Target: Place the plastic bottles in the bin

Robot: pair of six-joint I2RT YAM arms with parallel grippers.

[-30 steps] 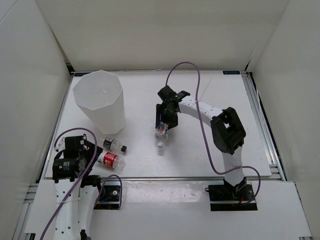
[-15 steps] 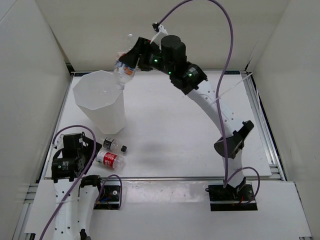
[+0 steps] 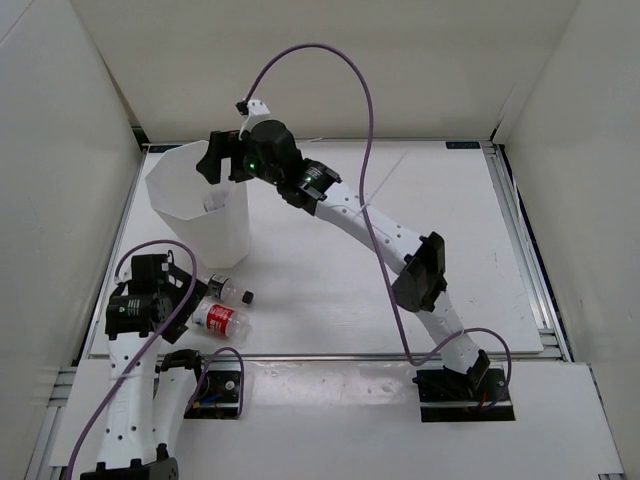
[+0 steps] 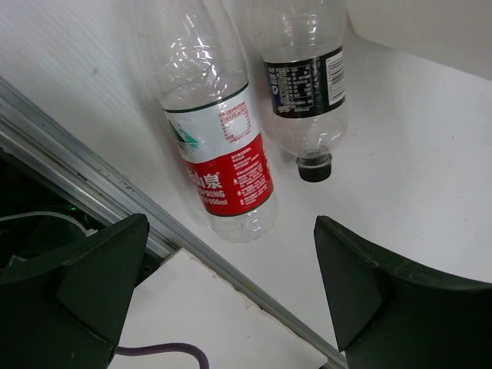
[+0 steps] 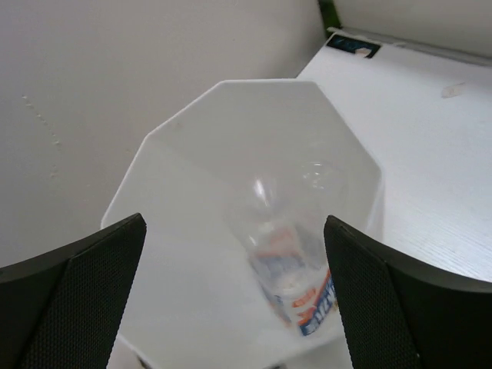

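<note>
At the table's (image 3: 330, 300) near left corner, the left gripper (image 4: 231, 238) hangs with its fingers spread wide and nothing between them. It is directly above the red-label bottle (image 4: 223, 165), which lies on its side along the metal edge rail. Just beside that one lies the black-capped bottle (image 4: 307, 84), with its cap toward the middle of the table. Both are on the table at the foot of the bin (image 3: 190, 215), not yet inside it.

Over the bin's mouth, the right gripper (image 5: 234, 231) is likewise spread and empty. Below it, the blue-and-white-label bottle (image 5: 296, 284) is inside the bin's walls. Whether another bottle lies under it cannot be made out.

The drop looks complete. The right arm should probably rise straight up, clear of the rim, since a nudge could tip the light bin. For the next pick, closing across the red-label bottle's middle seems safest, as it may roll.
</note>
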